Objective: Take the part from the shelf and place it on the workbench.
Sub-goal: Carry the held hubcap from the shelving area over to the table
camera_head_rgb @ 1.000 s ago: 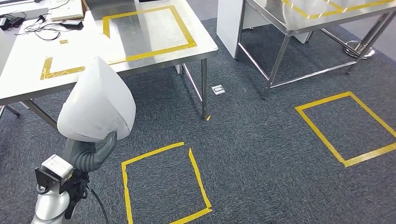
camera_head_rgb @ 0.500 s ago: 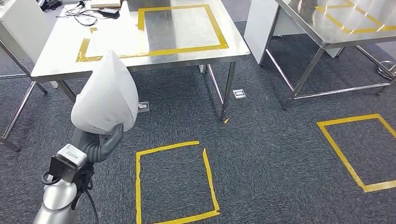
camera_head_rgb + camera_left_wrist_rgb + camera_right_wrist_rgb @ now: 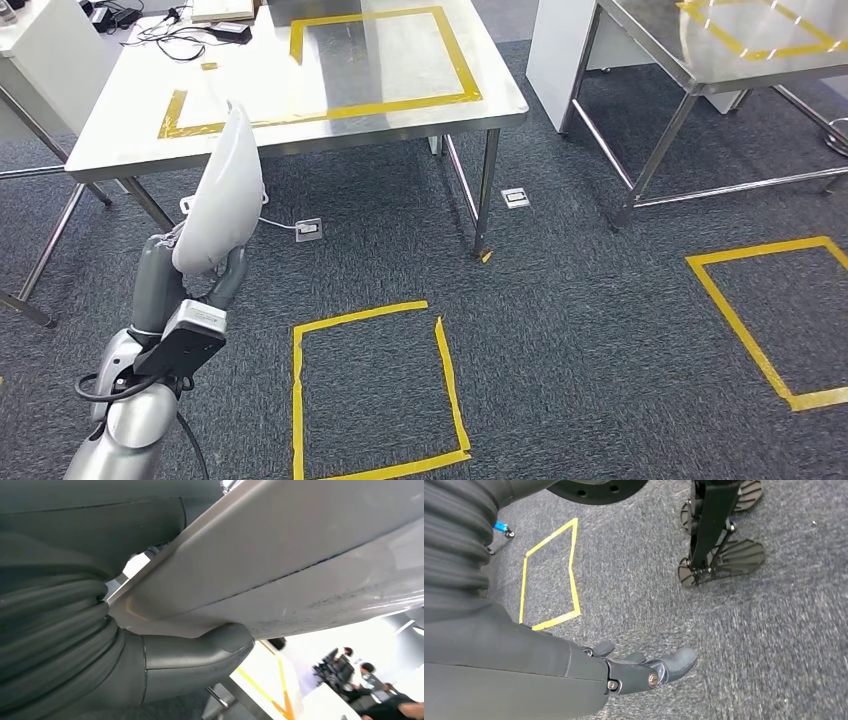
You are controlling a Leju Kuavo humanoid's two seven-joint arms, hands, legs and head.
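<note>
Gripping the part (image 3: 225, 190) from below, your left hand (image 3: 190, 283) has its thumb and fingers closed on the lower edge, and the left wrist view shows the thumb pressed against the pale underside. Your right hand (image 3: 644, 670) hangs loose over the carpet with its fingers apart, holding nothing. Since a second ago the part has turned from broadside to edge-on, and the desk (image 3: 120, 140) with the yellow tape outline (image 3: 380, 100) has slid towards the middle of the head view, so you have turned to face it. By my reading the carry is nearly over and the set-down is next. The part is a smooth white shell, rounded and tapering to a point, held upright short of the desk's near edge.
</note>
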